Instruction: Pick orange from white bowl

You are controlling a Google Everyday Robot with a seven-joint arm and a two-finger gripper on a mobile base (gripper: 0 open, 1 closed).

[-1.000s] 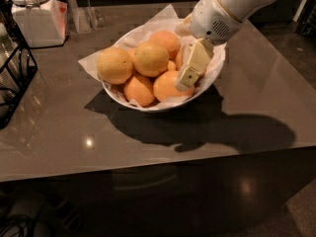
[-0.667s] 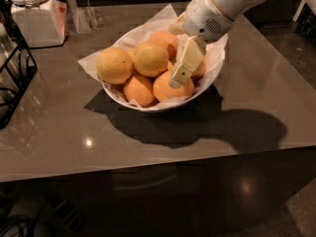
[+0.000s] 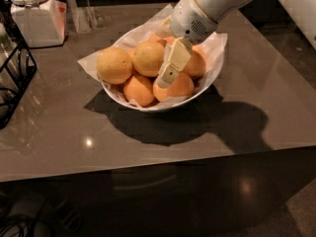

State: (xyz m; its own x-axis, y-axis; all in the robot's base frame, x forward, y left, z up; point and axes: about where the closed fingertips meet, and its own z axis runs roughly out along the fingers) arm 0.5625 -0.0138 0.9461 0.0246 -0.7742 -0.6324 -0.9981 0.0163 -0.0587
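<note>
Table (image 3: 64, 137): glossy grey-brown top. Its front edge runs across below the bowl and its right edge slants away toward the floor. Widest open stretches of tabletop are in front of the white bowl (image 3: 114, 96) and to its right, where only the dark shadow of bowl and arm lies.

Left side is tighter. A black wire rack (image 3: 17, 80) sits at the table's left edge, near the bowl but apart from it. At the back left stand a lidded jar (image 3: 33, 15) and a clear stand (image 3: 81, 9), both well away.

The bowl sits mid-table, lined with crumpled paper (image 3: 217, 46) that sticks out past the rim.

The orange (image 3: 147, 58) rests high in the pile, toward the back and middle of the bowl. It is dull yellow-orange with a faint brown cast and matte skin. A paler yellow fruit (image 3: 114, 64) touches it on the left, and redder fruits (image 3: 139, 90) lie lower at the front.

The white arm reaches in from the upper right. The gripper (image 3: 168, 73) points down into the pile, just right of the orange and against it, with a redder fruit below its tip. It is spread wide.
</note>
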